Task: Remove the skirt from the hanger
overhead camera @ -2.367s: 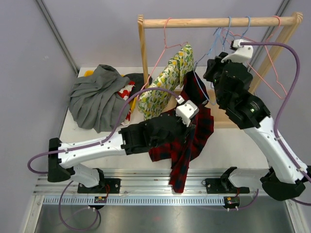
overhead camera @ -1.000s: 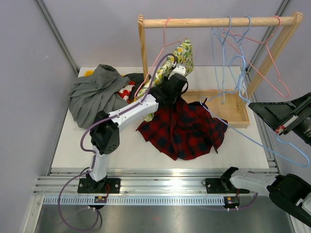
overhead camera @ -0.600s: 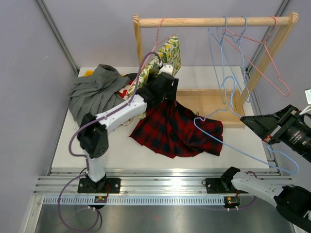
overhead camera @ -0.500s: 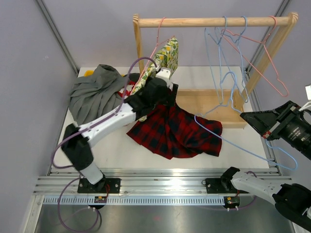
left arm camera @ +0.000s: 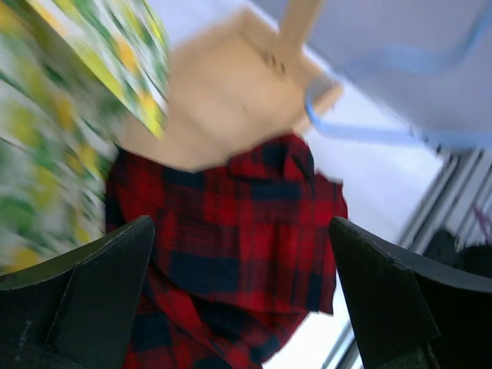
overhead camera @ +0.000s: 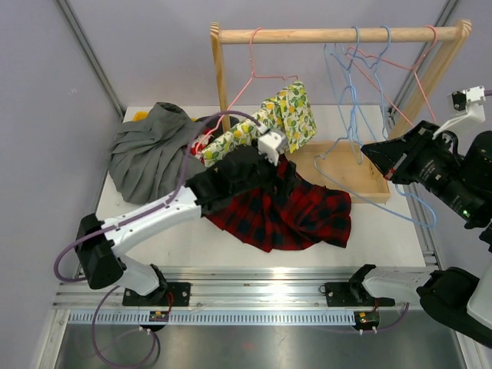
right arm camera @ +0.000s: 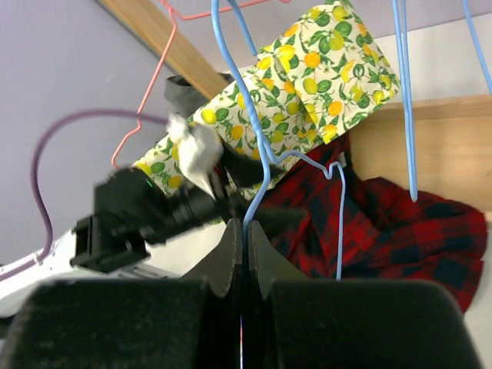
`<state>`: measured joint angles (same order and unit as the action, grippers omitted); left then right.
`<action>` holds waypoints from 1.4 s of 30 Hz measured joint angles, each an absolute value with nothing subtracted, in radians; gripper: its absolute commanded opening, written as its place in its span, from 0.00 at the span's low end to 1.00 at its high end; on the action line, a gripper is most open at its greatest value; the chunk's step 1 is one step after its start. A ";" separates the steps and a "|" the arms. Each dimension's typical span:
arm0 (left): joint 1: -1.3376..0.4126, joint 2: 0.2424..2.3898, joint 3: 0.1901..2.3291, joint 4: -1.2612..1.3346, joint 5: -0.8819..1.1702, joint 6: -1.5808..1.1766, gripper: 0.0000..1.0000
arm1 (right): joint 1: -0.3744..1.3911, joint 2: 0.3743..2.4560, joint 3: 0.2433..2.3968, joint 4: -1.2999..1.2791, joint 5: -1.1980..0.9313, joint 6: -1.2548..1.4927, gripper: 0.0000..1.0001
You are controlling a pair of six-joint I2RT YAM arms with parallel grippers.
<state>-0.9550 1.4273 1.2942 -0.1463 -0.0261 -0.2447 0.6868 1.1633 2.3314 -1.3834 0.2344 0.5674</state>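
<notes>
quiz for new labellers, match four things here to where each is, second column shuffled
1 red and black plaid skirt
2 lemon-print fabric garment
3 light blue wire hanger
4 grey pleated cloth garment

A heaped at the table's far left
B pinched in the right gripper
C crumpled mid-table
D hanging below the wooden rail

Pairs: 1-C, 2-D, 3-B, 4-A

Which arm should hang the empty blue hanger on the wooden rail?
Right. The right gripper is shut on the blue hanger, close to the rail; the left gripper is open over the plaid skirt.
</notes>
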 measured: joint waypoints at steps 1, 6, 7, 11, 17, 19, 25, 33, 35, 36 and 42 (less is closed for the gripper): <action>-0.977 1.452 1.277 -0.147 -0.030 -0.247 0.99 | 0.687 1.179 2.342 -1.386 0.253 0.554 0.00; -1.063 1.599 1.233 -0.149 -0.075 -0.280 0.99 | 0.687 1.264 2.398 -1.380 0.348 0.480 0.00; -1.072 1.628 1.232 -0.150 -0.082 -0.288 0.99 | 0.687 1.275 2.401 -1.380 0.362 0.468 0.00; -1.079 1.716 1.231 -0.137 -0.092 -0.320 0.97 | 0.687 1.330 2.418 -1.373 0.412 0.421 0.00; -1.079 1.874 1.229 -0.086 -0.096 -0.386 0.00 | 0.687 1.399 2.458 -1.326 0.434 0.389 0.00; -1.081 1.917 1.224 -0.074 -0.101 -0.395 0.00 | 0.687 1.413 2.489 -1.304 0.437 0.384 0.00; -1.102 1.907 1.174 -0.033 -0.128 -0.418 0.00 | 0.687 1.391 2.498 -1.194 0.474 0.360 0.00; -1.256 1.698 1.136 -0.145 -0.263 -0.434 0.00 | 0.687 1.388 2.429 -1.029 0.521 0.311 0.00; -1.315 1.636 1.136 -0.186 -0.312 -0.444 0.00 | 0.687 1.409 2.416 -0.991 0.530 0.300 0.00; -1.344 1.608 1.135 -0.212 -0.338 -0.450 0.00 | 0.687 1.418 2.408 -0.976 0.533 0.294 0.00; -1.485 1.462 1.121 -0.438 -0.493 -0.533 0.00 | 0.687 1.490 2.361 -0.916 0.536 0.269 0.00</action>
<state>-1.4849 1.4616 1.1210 -0.4381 -0.4931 -0.5327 0.6868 1.4899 2.3611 -0.9157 0.5362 0.2687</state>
